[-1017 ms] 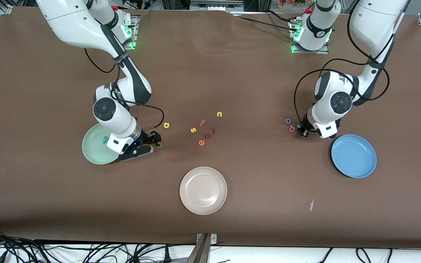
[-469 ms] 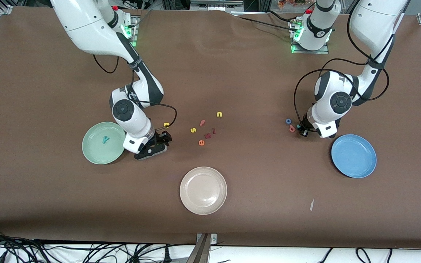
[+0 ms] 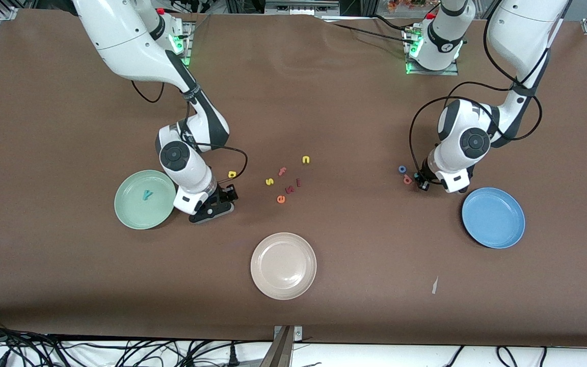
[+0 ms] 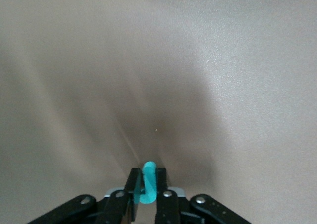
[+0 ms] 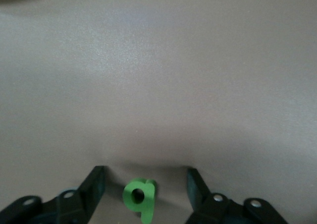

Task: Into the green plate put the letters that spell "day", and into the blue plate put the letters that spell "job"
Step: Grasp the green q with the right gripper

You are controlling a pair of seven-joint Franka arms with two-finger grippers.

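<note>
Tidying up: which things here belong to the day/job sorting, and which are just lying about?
Job: green plate, teal y in it; green d inside open right gripper; yellow a; teal j in shut left gripper; blue o; coral b; blue plate.
Lying about: beige plate; s, n, f, e, two dark red letters.

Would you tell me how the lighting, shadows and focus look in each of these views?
Front view: even, sharp light, a soft sheen on the beige plate. Left wrist view: a dark shadow spreads from the teal j, table hazy. Right wrist view: soft throughout, with a faint shadow above the green d.
</note>
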